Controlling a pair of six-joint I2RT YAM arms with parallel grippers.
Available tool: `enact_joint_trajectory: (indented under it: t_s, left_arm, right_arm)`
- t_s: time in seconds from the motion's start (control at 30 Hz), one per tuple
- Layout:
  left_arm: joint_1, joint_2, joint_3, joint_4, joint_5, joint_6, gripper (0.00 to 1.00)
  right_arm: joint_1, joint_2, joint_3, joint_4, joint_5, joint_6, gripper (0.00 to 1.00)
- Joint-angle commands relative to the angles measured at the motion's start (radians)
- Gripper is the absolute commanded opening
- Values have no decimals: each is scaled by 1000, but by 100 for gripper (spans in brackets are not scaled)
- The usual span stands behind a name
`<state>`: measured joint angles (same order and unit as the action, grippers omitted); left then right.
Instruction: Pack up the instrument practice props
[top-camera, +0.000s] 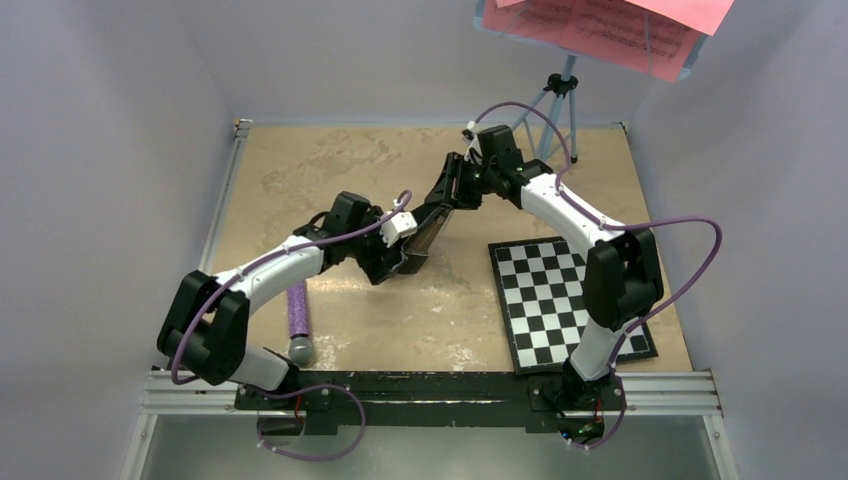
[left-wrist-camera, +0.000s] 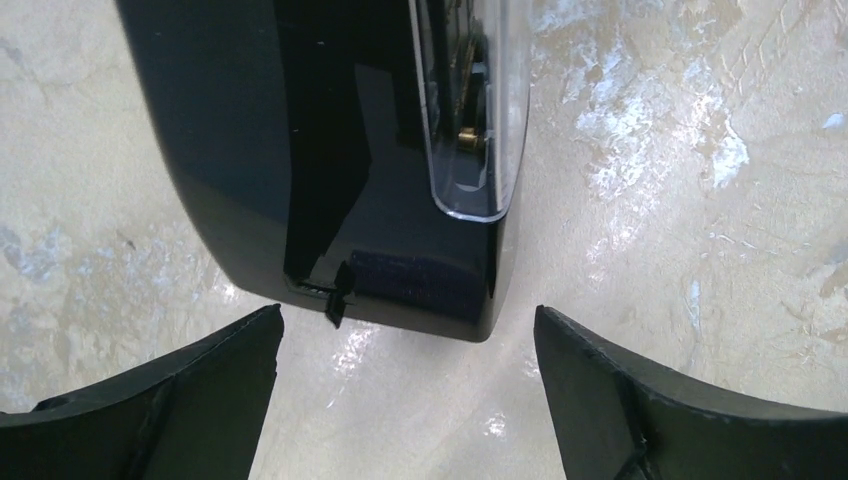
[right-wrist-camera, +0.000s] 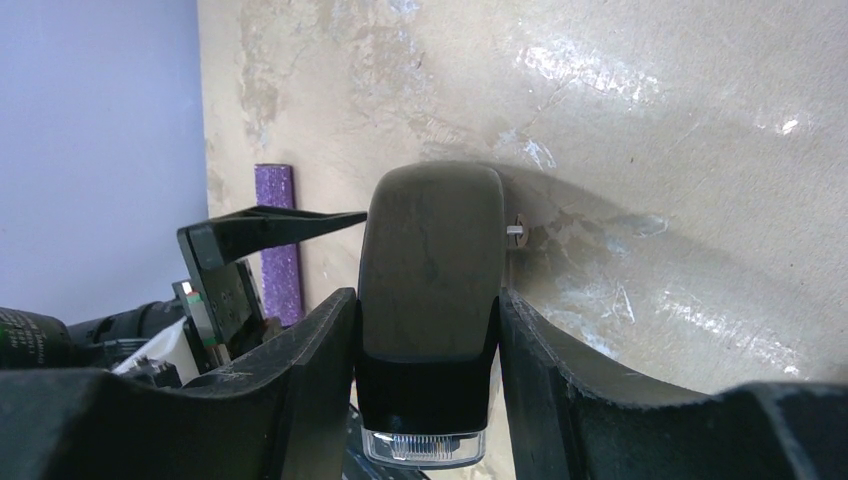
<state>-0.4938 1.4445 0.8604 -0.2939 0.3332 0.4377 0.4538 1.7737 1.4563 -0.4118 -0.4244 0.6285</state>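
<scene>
1. Top view: the 2 arms meet over the middle of the table (top-camera: 330, 170). The metronome (top-camera: 428, 236) lies tilted between them, its long side running from far right to near left. The right gripper (top-camera: 452, 190) is at its far end and the left gripper (top-camera: 400, 262) at its near end. Whether the metronome touches the tabletop cannot be told. The music stand (top-camera: 568, 88) stands at the far right corner with the pink pages (top-camera: 600, 25) on its desk. A checkered board (top-camera: 565, 300) lies flat at the near right. A purple cylinder (top-camera: 298, 318) lies at the near left, well apart from both grippers.

2. Left wrist view: the left gripper (left-wrist-camera: 408, 330) is released, its 2 fingers (left-wrist-camera: 200, 390) spread wide. The black metronome (left-wrist-camera: 330, 150) sits just ahead of the tips and touches neither. Its clear cover (left-wrist-camera: 480, 100) shows on the right side, with the mottled table (left-wrist-camera: 700, 200) beneath.

3. Right wrist view: the right gripper (right-wrist-camera: 428, 330) is clenched on the metronome (right-wrist-camera: 430, 260), with both inner faces pressed against its sides. The clear cover (right-wrist-camera: 425, 447) shows at the near end. To the left, 1 finger (right-wrist-camera: 270, 225) of the left gripper points toward the metronome without touching it. The purple cylinder (right-wrist-camera: 278, 240) lies behind that finger, by the left wall.
</scene>
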Motion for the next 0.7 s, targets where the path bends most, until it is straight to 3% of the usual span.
enact_joint_trajectory:
  t_s: [0.0,0.3,0.37,0.43,0.67]
  left_arm:
    - [-1,-109,27,-25,-35,-25,99]
    - [18,-395,-34,-169,101,-12,99]
    - [18,-429,-44,-177,105,-35,99]
    - [18,-458,-57,-188,131,-38,99]
    - [18,-542,-98,-197,169,-50,99]
  right_arm:
    - [15,-12,78,-17,22,-118,0]
    - [107,-29,229,-137,-92,-600,0]
    - [138,-27,233,-171,-96,-716,8]
    - [160,-25,220,-197,-95,-772,13]
    - [251,-42,159,-239,-14,-988,10]
